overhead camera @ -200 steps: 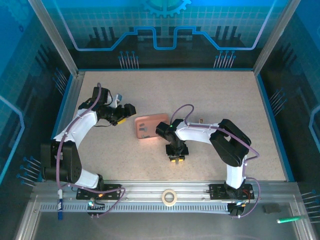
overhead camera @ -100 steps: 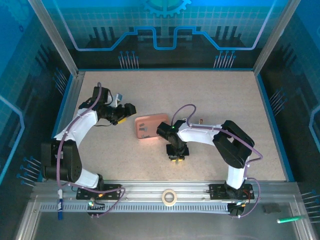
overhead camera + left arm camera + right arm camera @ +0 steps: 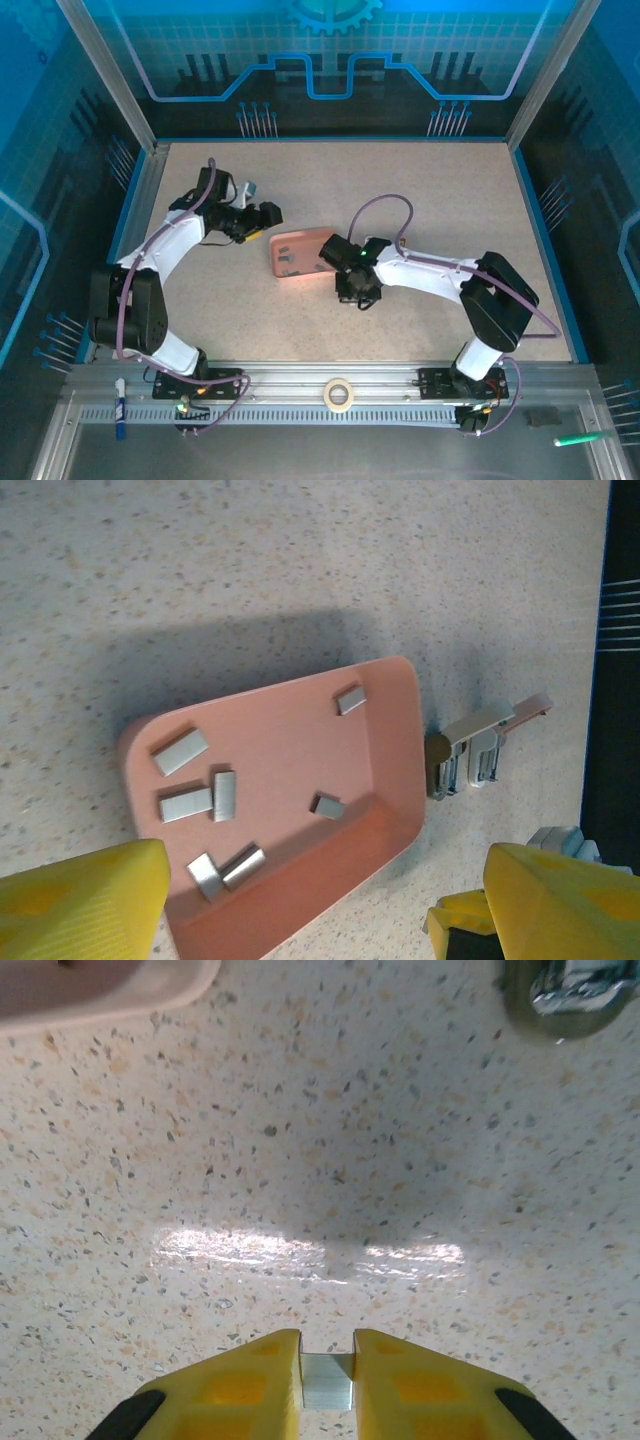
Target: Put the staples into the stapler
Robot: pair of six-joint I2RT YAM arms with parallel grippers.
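Right gripper (image 3: 327, 1360) clamps a staple strip (image 3: 327, 1381) over the bench (image 3: 330, 1140); left gripper (image 3: 322, 890), released, hovers above the pink tray (image 3: 395, 740), stapler (image 3: 470, 752) seemingly beside it

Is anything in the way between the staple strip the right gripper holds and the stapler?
Nothing visible. The right gripper pinches a staple strip, and bare table lies between it and the stapler ahead; the pink tray sits off to the side.
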